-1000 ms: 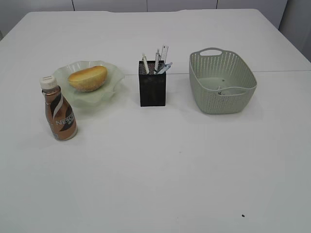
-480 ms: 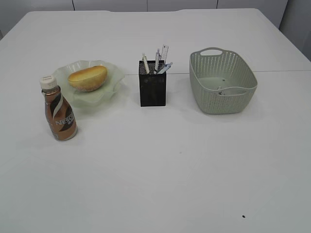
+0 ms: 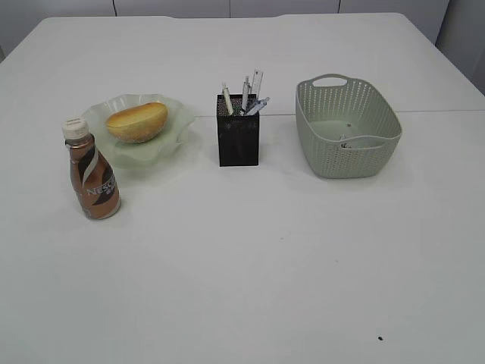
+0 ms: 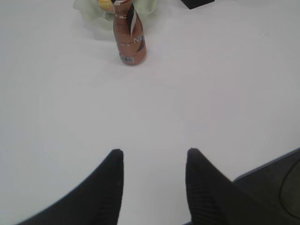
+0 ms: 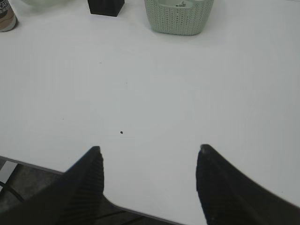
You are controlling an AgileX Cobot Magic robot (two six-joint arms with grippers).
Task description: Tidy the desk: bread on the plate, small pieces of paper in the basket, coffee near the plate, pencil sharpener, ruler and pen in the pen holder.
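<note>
A golden bread roll [image 3: 137,121] lies on the pale green wavy plate [image 3: 170,139]. The brown coffee bottle [image 3: 92,171] stands upright just in front of the plate's left side; it also shows in the left wrist view [image 4: 130,40]. The black mesh pen holder [image 3: 238,140] holds pens and a ruler [image 3: 257,82]; the pencil sharpener cannot be made out. The grey-green basket [image 3: 368,163] has small pieces of paper [image 3: 347,141] inside. My left gripper [image 4: 154,152] and right gripper [image 5: 149,150] both stand open and empty over bare table near its front edge.
The white table [image 3: 250,258] carries a small dark speck [image 3: 380,338] near the front right. Its front edge shows in the right wrist view, with the floor below. Neither arm appears in the exterior view.
</note>
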